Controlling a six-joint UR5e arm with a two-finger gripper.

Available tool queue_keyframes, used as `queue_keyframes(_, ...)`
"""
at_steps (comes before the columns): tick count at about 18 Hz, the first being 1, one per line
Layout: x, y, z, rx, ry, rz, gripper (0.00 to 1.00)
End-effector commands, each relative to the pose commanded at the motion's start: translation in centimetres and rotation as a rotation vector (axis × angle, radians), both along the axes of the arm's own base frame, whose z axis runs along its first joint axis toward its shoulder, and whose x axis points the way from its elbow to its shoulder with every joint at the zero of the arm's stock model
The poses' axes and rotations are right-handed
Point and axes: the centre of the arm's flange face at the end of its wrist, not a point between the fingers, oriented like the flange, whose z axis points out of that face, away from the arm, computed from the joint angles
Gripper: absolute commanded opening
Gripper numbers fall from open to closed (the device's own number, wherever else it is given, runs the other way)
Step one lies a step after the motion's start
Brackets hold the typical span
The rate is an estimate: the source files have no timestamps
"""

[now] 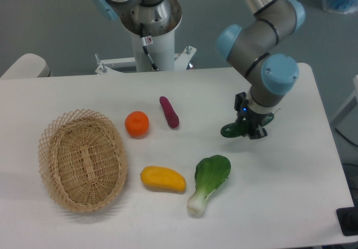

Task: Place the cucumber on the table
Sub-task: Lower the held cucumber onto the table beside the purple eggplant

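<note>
Gripper low over the right side of the white counter, and we see it clamped on the cucumber, one dark green stub poking out to the left of the fingers. Whether that cucumber touches the counter or hangs just above it, we cannot tell; its far end is hidden behind the gripper.

Counting up: one cucumber, one purple vegetable, one orange just left of it, one yellow vegetable nearer us, one bok choy beside that, leaf up and white stem down. One oval wicker basket sits far left, apart from the rest.

We see two arms reaching in from the top, their upper links cut off by the frame edge. The fingertips are dark and hard to make out.
</note>
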Motion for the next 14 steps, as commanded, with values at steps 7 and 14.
queue_keyframes(7,2.3,-0.7,-1.9,-0.023,-0.045,-0.002,0.21)
queue_keyframes(14,3.0,-0.9,-1.9,-0.025,-0.051,-0.005,0.55)
